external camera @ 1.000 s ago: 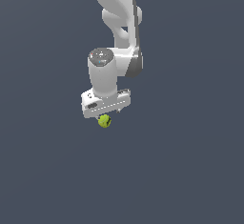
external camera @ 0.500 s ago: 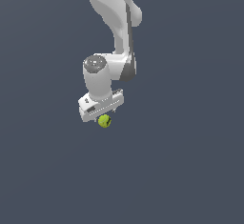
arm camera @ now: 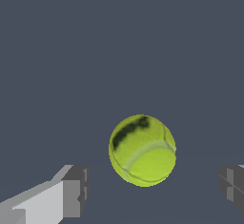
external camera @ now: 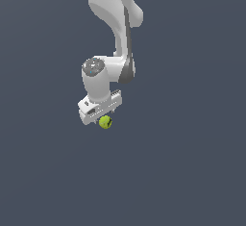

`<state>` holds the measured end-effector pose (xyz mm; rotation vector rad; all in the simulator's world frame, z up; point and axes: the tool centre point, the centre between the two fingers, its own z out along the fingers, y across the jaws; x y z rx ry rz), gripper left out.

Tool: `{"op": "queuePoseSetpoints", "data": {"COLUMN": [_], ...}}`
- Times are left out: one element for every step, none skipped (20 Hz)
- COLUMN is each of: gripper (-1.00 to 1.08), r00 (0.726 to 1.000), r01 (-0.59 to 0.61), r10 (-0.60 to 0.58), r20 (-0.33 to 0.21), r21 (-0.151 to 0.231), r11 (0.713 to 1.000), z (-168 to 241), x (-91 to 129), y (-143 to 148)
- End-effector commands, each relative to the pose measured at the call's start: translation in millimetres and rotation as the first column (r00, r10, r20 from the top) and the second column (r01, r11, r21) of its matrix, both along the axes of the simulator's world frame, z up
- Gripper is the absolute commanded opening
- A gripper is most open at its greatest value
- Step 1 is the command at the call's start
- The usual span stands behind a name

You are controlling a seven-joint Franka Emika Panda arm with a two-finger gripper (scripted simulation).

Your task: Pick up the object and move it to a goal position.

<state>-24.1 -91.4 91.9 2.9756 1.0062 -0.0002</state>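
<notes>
The ball (external camera: 105, 122) sat just under the gripper (external camera: 102, 119). Only the wrist view showed the grey fingers (arm camera: 75, 191) spread apart, clear of the fuzzy round ball (arm camera: 142, 150) with its pale seam.

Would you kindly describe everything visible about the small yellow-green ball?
The small yellow-green ball looks like a tennis ball: round, matte, with a pale curved seam and a dark smudged mark on one side. In the wrist view it sits between the white gripper's grey fingertips, with visible gaps on both sides. In the exterior view it lies just below the gripper.
</notes>
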Motion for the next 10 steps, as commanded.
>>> {"op": "queuePoseSetpoints", "data": {"gripper": [1.0,1.0,1.0,1.0,1.0,1.0,1.0,1.0,1.0,1.0], "r00": [1.0,1.0,1.0,1.0,1.0,1.0,1.0,1.0,1.0,1.0], "r01": [-0.006,-0.002,-0.002,-0.002,-0.002,-0.003,-0.003,-0.004,-0.004,-0.005], "r10": [0.006,0.002,0.002,0.002,0.002,0.003,0.003,0.004,0.004,0.005], "r20": [0.0,0.0,0.0,0.0,0.0,0.0,0.0,0.0,0.0,0.0], "r21": [0.0,0.0,0.0,0.0,0.0,0.0,0.0,0.0,0.0,0.0], "r11": [1.0,1.0,1.0,1.0,1.0,1.0,1.0,1.0,1.0,1.0], "z": [-1,0,-1,-2,-4,-6,-10,-14,-19,-24], "x": [0,0,0,0,0,0,-1,-1,-1,-1], "y": [0,0,0,0,0,0,0,0,0,0]}}
